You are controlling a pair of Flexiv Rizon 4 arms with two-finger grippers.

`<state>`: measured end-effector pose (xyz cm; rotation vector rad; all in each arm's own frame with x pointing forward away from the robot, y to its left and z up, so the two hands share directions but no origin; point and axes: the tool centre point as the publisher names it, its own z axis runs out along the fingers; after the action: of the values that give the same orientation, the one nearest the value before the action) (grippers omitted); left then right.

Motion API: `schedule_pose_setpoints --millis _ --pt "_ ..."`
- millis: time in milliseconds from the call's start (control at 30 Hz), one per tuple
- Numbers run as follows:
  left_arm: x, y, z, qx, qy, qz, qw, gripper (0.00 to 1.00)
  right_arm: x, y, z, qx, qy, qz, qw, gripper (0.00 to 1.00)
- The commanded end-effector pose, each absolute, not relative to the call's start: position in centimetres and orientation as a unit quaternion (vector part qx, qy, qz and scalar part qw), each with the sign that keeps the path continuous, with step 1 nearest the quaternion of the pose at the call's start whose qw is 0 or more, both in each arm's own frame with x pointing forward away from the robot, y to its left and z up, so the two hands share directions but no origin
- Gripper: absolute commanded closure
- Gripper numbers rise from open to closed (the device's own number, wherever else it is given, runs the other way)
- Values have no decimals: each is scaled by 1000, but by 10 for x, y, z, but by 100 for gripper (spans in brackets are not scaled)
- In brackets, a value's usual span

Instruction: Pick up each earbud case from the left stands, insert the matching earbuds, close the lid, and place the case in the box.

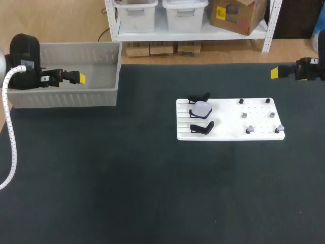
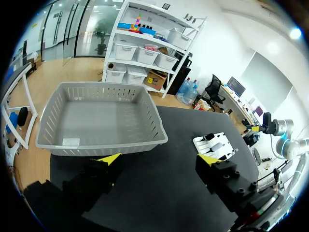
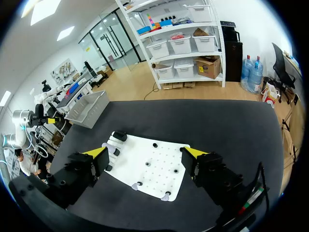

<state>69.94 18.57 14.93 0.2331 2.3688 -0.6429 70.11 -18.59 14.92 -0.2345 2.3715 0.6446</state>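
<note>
On the white board (image 1: pixel 228 127) mid-tabletop (image 1: pixel 152 193), the pale earbud case (image 1: pixel 202 108) sits on a black stand. The wrist views show the fingers: left hand (image 2: pixel 158 159) near the grey box (image 2: pixel 104 116) and right hand (image 3: pixel 146 152) are both spread wide.

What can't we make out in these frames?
Earbud case lid, open or shut: too small, every view.
Earbuds on the white board: tiny specks in head view, indistinguishable from pegs.
Stands: partly behind a finger of the right gripper, right wrist view.
</note>
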Motion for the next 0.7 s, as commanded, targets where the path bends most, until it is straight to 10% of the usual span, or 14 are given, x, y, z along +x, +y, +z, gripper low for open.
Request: schedule_pose_setpoints --millis 33,700 --pt "700 184 150 88 908 -242 329 0 701 -186 149 -89 907 245 330 0" --pt "687 180 163 189 846 -310 389 0 701 -186 149 -89 907 245 330 0"
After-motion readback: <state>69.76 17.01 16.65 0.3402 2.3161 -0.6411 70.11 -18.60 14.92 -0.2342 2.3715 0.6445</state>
